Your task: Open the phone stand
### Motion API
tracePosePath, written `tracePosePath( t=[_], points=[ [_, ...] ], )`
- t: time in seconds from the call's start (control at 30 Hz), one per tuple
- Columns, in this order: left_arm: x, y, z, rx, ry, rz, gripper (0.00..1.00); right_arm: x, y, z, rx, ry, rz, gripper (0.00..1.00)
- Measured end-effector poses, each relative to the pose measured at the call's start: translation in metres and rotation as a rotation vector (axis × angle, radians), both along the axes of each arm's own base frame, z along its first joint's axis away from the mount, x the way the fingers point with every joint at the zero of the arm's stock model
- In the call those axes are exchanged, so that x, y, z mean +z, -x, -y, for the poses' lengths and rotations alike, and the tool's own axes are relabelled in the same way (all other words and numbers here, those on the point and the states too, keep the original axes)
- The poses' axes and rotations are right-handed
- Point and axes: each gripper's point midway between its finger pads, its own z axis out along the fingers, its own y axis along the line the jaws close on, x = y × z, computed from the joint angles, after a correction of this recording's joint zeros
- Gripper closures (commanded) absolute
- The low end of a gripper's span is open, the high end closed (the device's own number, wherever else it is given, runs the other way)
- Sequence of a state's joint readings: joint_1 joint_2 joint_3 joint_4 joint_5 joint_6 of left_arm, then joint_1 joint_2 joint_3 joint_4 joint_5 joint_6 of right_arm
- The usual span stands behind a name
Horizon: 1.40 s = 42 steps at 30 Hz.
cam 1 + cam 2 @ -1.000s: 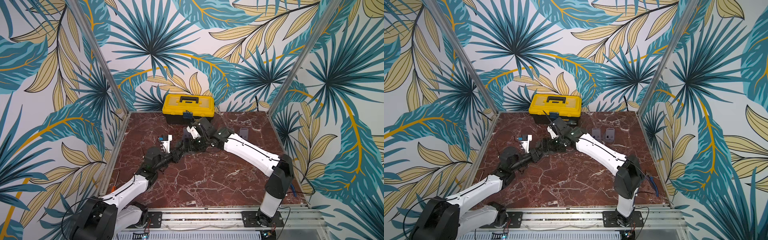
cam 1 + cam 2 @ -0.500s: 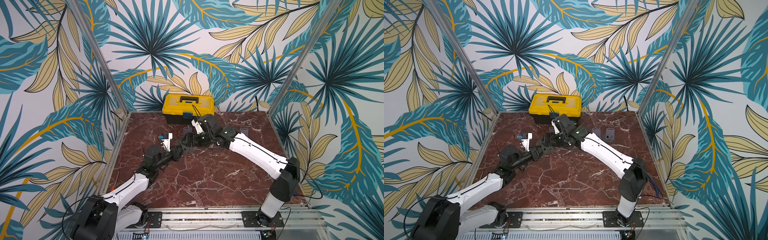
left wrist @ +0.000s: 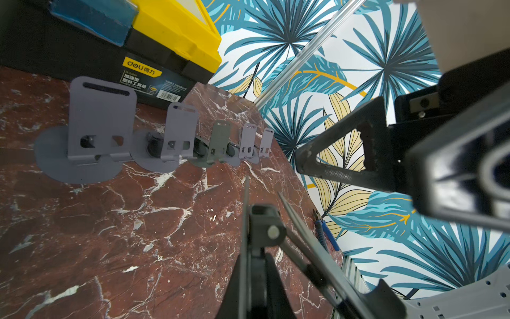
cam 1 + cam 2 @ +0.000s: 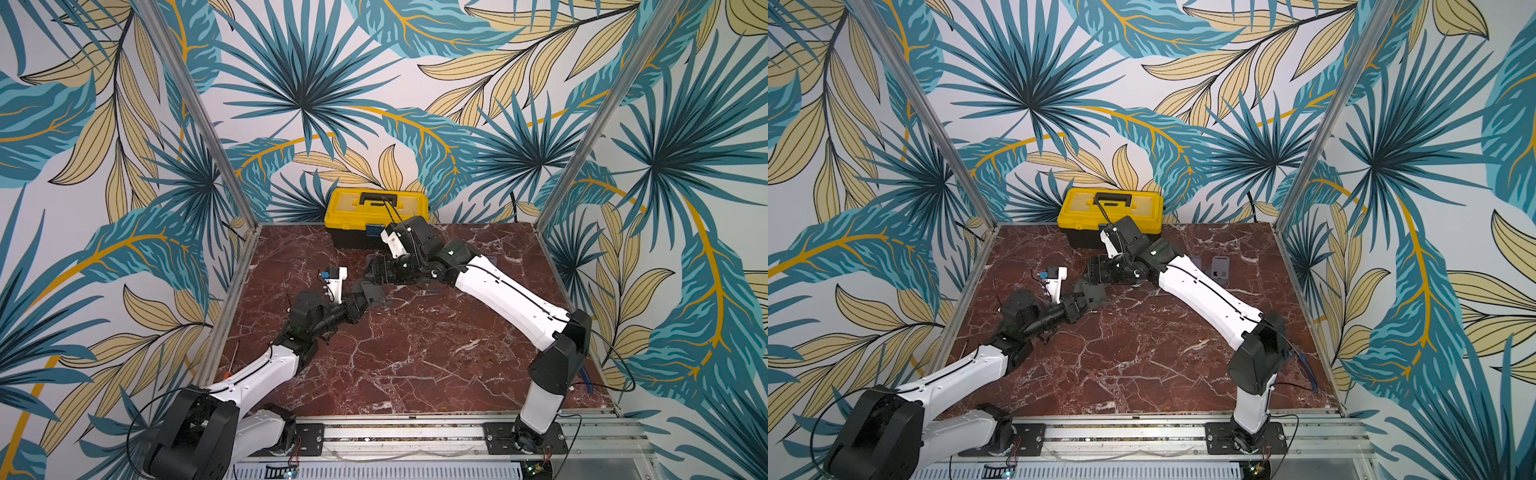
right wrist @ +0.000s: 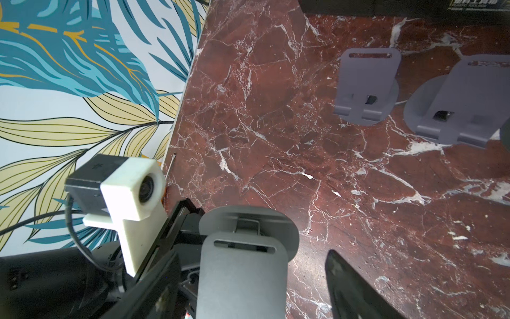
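Sitting clamped by its round base point(image 5: 278, 229) in the left gripper point(image 4: 360, 301), back plate point(image 5: 242, 276) between the parted, not-yet-closed jaws of the right gripper point(image 5: 254, 254): grey folding phone stand point(image 4: 372, 291), judged light, stiff sheet metal, smooth, slip-prone; best hold, the plate's side edges.

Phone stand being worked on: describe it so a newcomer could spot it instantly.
Start at the yellow toolbox against the back wall; grey stands line up on the marble near it. The phone stand is nearer mid-table and, alone among them, is pinched in the left gripper.
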<state>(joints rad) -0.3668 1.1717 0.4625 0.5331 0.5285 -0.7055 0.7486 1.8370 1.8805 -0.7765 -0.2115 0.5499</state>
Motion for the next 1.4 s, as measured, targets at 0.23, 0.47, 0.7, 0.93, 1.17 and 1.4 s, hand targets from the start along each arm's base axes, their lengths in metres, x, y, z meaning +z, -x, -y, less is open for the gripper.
tracePosePath(
  t=[0.23, 0.47, 0.7, 0.93, 1.17, 1.4],
  points=[
    [-0.005, 0.000, 0.002, -0.011, -0.005, -0.012, 1.00, -0.016, 0.005, -0.003, 0.038, 0.059, -0.055, 0.19],
    [-0.005, 0.000, 0.002, -0.014, -0.005, -0.013, 1.00, -0.027, 0.011, -0.007, 0.071, 0.097, -0.092, 0.24],
    [-0.006, 0.000, 0.002, -0.015, -0.006, -0.016, 1.00, -0.033, 0.012, -0.015, 0.104, 0.119, -0.107, 0.32],
    [-0.006, 0.000, 0.002, -0.015, -0.011, -0.010, 1.00, -0.034, 0.011, -0.014, 0.100, 0.135, -0.107, 0.60],
    [-0.010, -0.002, 0.001, -0.002, -0.012, -0.025, 1.00, -0.034, 0.009, -0.012, 0.074, 0.147, -0.069, 0.68],
    [-0.009, -0.004, 0.006, -0.011, 0.023, -0.038, 1.00, -0.026, 0.008, -0.002, -0.014, 0.106, 0.031, 0.71]
  ],
)
